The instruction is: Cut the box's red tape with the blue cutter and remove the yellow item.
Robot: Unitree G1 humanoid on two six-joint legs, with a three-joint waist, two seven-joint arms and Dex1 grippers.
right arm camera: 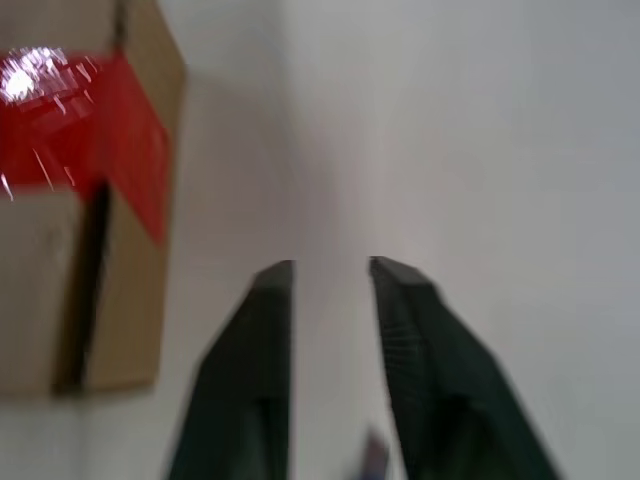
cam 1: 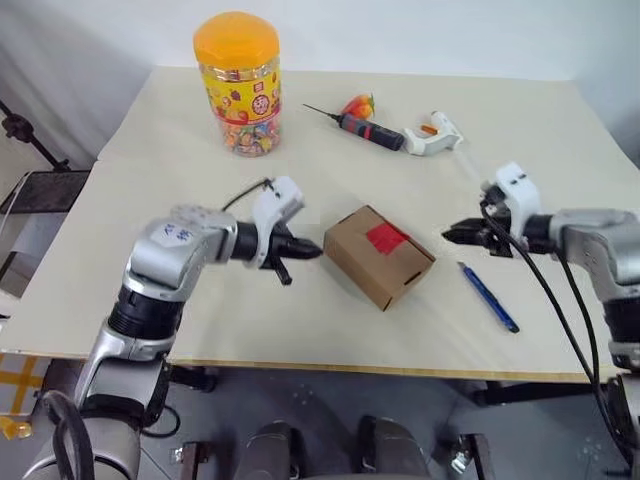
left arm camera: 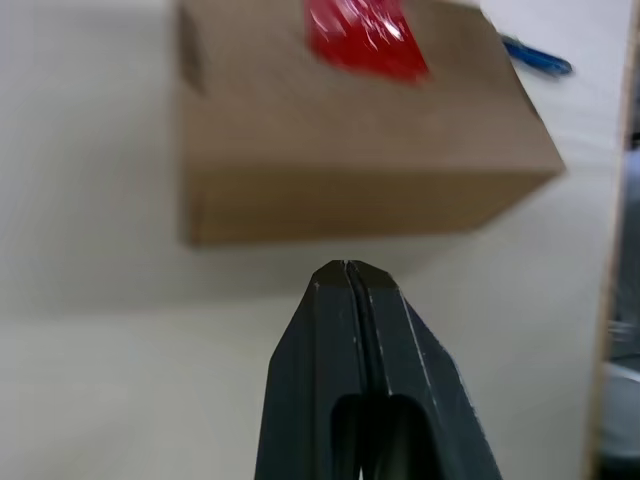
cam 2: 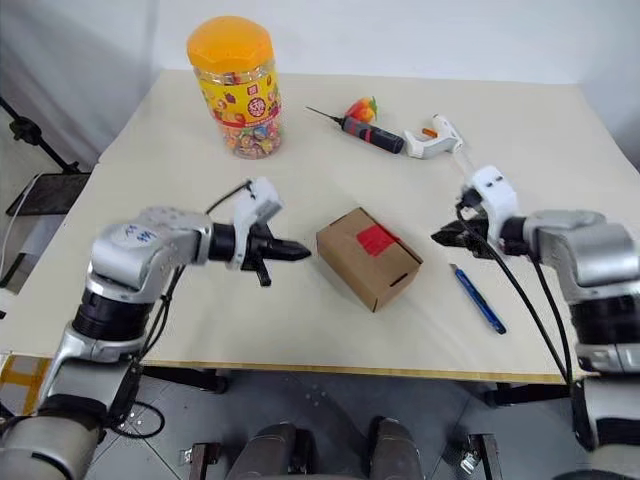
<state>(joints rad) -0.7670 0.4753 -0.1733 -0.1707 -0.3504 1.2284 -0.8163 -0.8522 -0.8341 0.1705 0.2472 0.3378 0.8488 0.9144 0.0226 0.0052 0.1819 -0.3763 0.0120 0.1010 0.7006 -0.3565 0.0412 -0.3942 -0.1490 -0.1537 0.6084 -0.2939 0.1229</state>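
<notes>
Box [cam 1: 378, 255] sits between two inward-pointing claws.

Silver arms, black cables, white wrist housings, black claws.

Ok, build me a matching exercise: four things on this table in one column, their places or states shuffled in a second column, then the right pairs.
Things:
1. blue cutter
2. box
3. left gripper
4. candy jar

Places or states:
A. shut, empty, pointing at the box
B. far left of the table, upright
C. flat on the table below the right gripper
D. mid-table, red tape uncut on top

Pairs: 1-C, 2-D, 3-A, 4-B
</notes>
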